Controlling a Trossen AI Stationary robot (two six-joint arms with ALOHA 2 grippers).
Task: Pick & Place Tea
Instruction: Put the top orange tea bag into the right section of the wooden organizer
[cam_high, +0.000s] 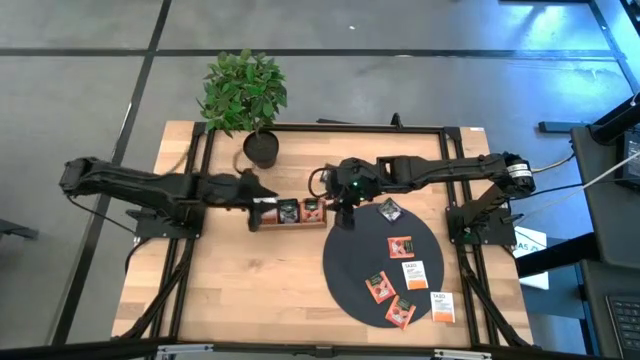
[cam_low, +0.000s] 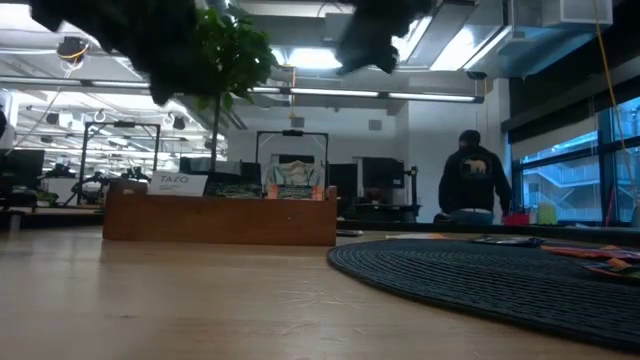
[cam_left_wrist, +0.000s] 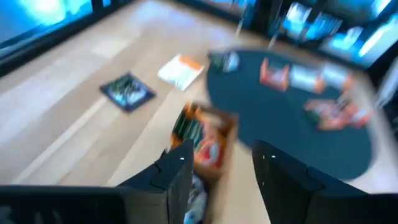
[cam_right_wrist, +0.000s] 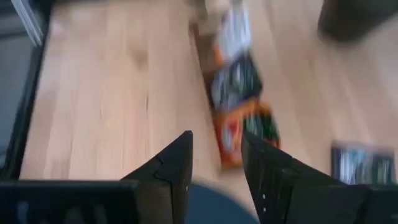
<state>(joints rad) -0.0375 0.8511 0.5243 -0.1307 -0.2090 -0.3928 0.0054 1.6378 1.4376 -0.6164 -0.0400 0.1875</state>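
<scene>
Both the left gripper (cam_high: 262, 203) and right gripper (cam_high: 338, 212) hang released and empty at the tray's (cam_high: 288, 224) ends, evidently for loading, while loose tea sachets (cam_high: 400, 247) lie on the mat (cam_high: 345, 275) at four o'clock.

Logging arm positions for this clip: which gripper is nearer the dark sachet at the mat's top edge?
Right. The right gripper hangs beside the tray's right end, close to the dark sachet. The left gripper is over the tray's left end, farther off.
</scene>
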